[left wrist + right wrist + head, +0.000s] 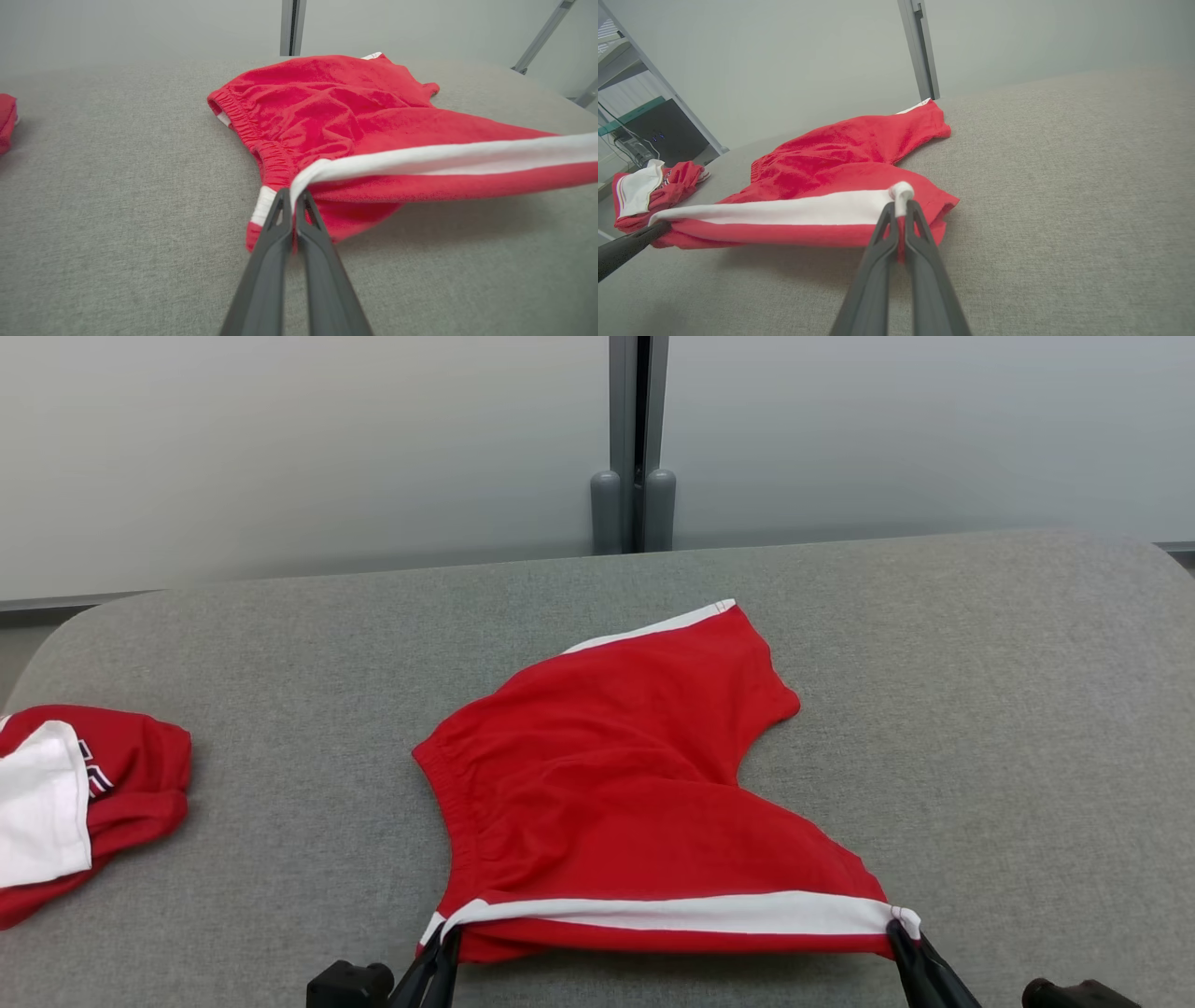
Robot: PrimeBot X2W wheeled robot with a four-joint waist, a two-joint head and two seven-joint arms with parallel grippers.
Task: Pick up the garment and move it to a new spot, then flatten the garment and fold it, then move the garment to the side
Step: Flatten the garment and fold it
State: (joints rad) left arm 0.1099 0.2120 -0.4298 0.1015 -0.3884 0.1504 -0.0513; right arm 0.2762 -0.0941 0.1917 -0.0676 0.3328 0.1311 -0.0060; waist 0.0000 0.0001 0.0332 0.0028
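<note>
Both pinching shorts [607, 775] edge: left fingers [268, 261], right fingers [924, 261]; wide cushion [1008, 728] rightward.

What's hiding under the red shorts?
Under the lifted front edge of the red shorts, their own lower red layer, grey padded surface and shadow. Farther back the cloth lies flat, so underneath is covered.

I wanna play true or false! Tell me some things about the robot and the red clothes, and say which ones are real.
1. The left gripper and the right gripper are both pinched shut on the red shorts. True.
2. The shorts have a blue band along the side. False: the stripe is white.
3. The shorts lie on a grey padded table. True.
4. The other red-and-white cloth sits on the robot's right. False: it is on the robot's left, apart from the shorts.
</note>
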